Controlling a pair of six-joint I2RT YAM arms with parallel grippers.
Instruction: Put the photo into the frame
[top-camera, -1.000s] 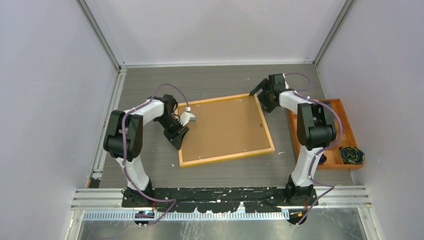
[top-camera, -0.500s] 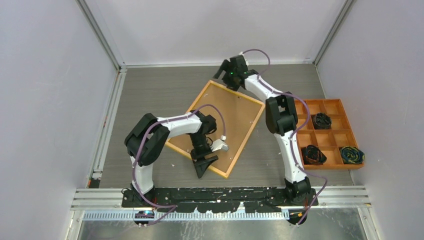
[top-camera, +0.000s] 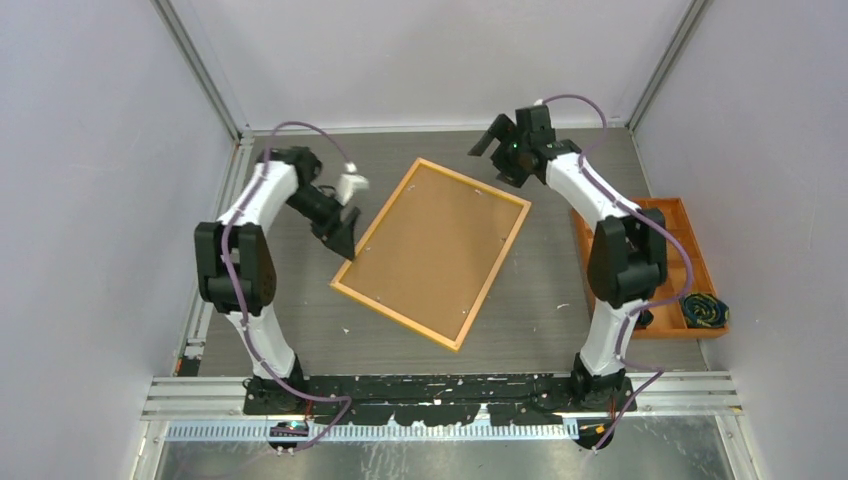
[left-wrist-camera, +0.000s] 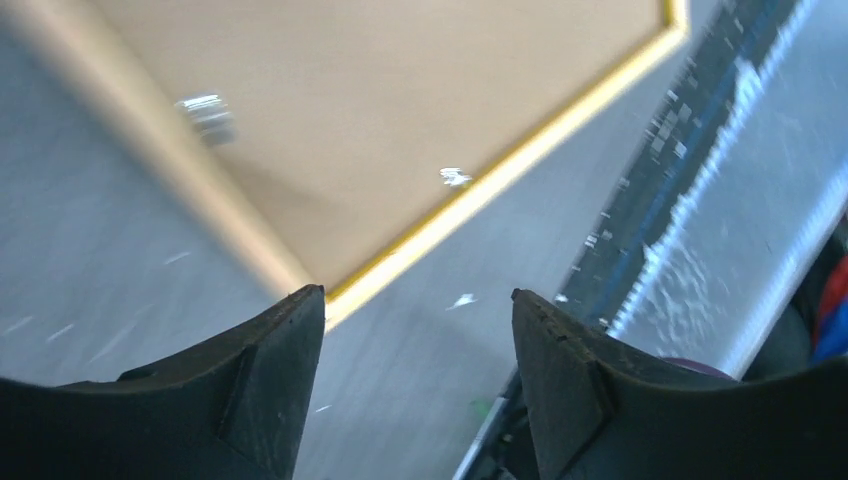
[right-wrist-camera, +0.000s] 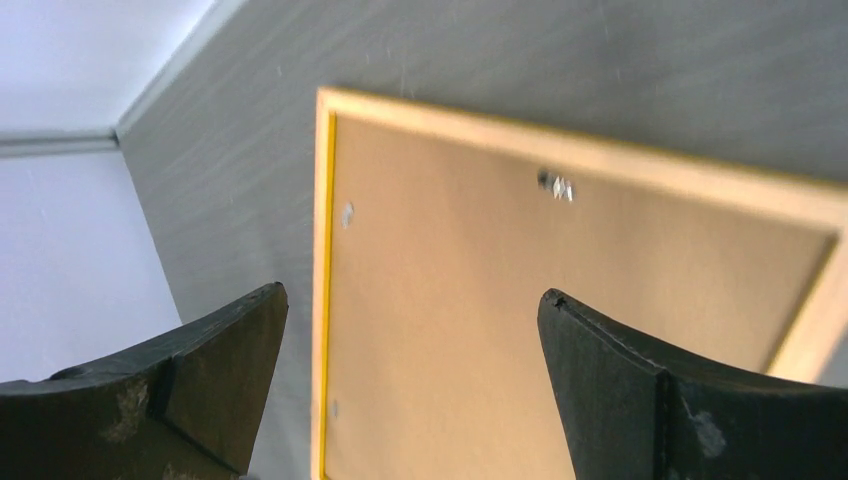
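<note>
The frame (top-camera: 432, 250) lies flat on the table, back side up, rotated diagonally, showing its tan wood-coloured back with a brown backing board and small metal tabs. It also shows in the left wrist view (left-wrist-camera: 380, 110) and the right wrist view (right-wrist-camera: 560, 300). The photo is not in view. My left gripper (top-camera: 343, 228) is open and empty, just off the frame's left edge. My right gripper (top-camera: 492, 148) is open and empty, raised near the frame's far corner. In the left wrist view my gripper (left-wrist-camera: 415, 295) is over bare table beside a frame corner.
An orange compartment tray (top-camera: 692, 250) stands at the right edge of the table, holding a dark coiled bundle (top-camera: 704, 310). The right arm partly covers it. Grey walls close the table on three sides. A black rail (top-camera: 440, 385) runs along the near edge.
The frame has turned and shifted on the table. My left gripper moved from the frame's near edge up to its left edge. My right gripper moved right along the far side.
</note>
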